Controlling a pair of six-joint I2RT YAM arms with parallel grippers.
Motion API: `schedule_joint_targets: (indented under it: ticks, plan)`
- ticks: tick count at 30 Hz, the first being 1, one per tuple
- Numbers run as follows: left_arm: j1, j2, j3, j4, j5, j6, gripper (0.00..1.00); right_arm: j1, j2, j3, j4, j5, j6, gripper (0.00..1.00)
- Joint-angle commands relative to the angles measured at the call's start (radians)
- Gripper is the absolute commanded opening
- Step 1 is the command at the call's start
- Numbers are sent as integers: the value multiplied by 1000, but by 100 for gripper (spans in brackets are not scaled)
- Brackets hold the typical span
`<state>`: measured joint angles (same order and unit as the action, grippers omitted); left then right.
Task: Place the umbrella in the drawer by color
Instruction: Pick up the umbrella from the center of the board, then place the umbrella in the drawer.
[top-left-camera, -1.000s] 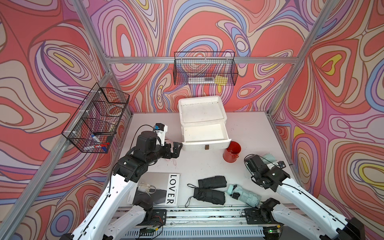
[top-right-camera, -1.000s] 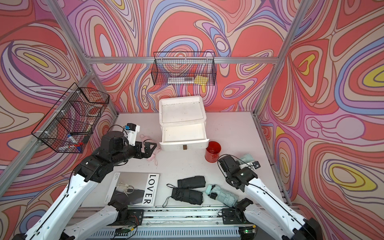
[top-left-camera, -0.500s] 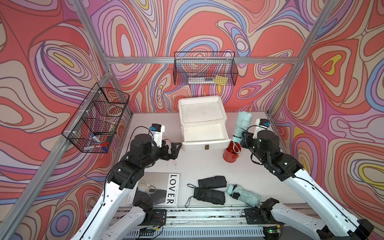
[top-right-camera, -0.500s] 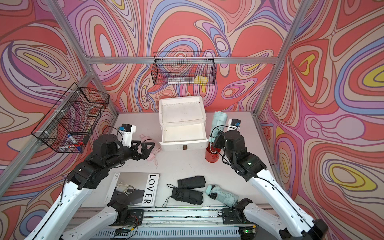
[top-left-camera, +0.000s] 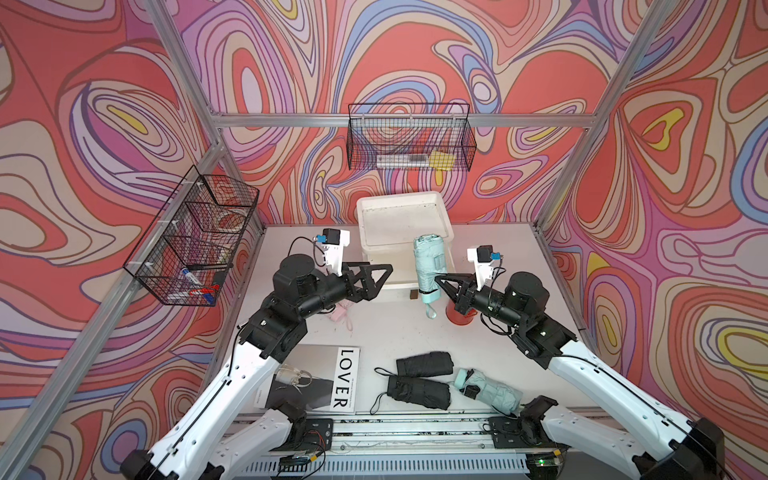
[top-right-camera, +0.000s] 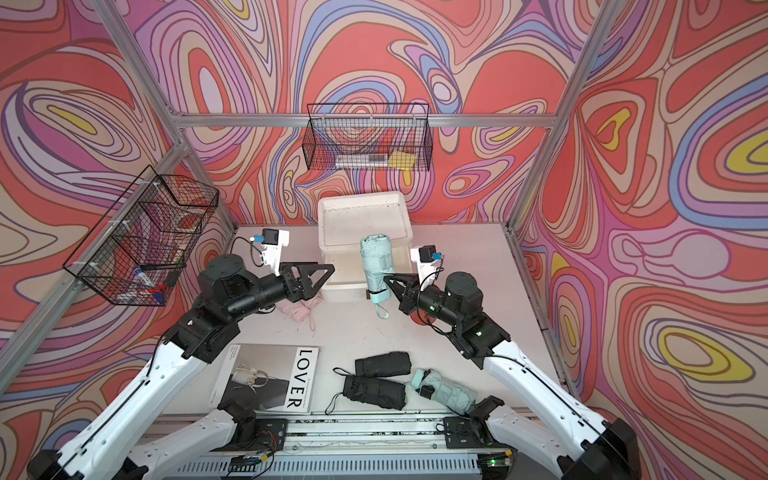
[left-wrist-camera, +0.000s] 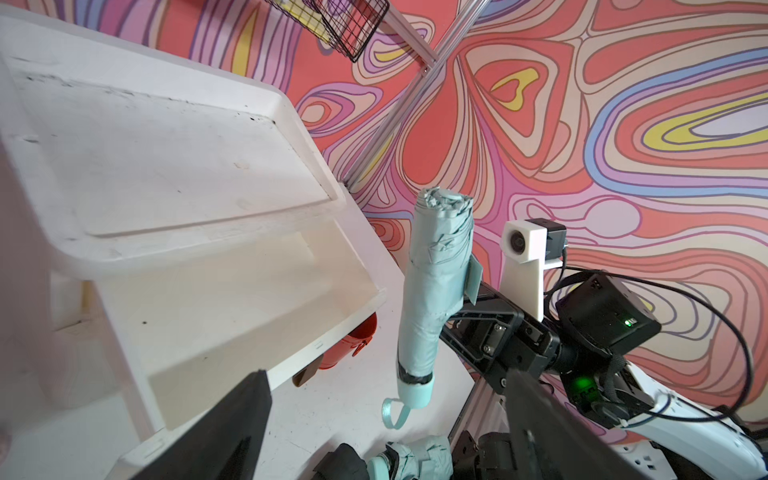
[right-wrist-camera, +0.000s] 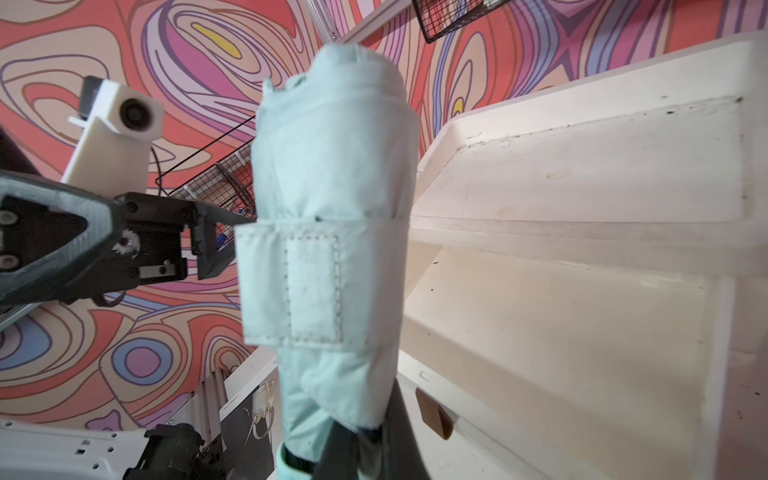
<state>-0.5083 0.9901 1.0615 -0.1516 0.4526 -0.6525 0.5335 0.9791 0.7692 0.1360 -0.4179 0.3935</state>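
Clamping the upright mint umbrella, the right gripper is holding it beside the right edge of the open drawer; the left gripper is hovering wide open, empty.

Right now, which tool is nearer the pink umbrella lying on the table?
Left. The left tool hovers open above the pink umbrella, slightly toward the drawer; the right tool, shut on the mint umbrella, sits past the drawer handle, clearly farther.
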Motion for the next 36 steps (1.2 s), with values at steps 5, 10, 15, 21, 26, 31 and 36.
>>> schedule_joint_targets:
  ticks: [5,10,15,21,26,31,36]
  plan:
    - [-87,143,63,180,13,-34,87,6,23,-28,130,-148,-29,0]
    - [-105,190,64,205,-10,-32,73,5,37,-27,118,-206,-36,0]
    - [-121,233,77,216,-29,-32,18,5,24,-24,85,-178,-50,3]
    - [-121,270,193,98,-220,51,0,5,-23,13,-73,-67,-154,47]
    - [-121,345,456,-96,-347,306,0,5,-121,13,-176,178,-183,63]
    - [-124,441,630,-228,-270,619,0,5,-224,-14,-242,530,-176,64]
    - [-172,466,629,-282,-263,836,0,5,-262,-17,-317,803,-136,63]
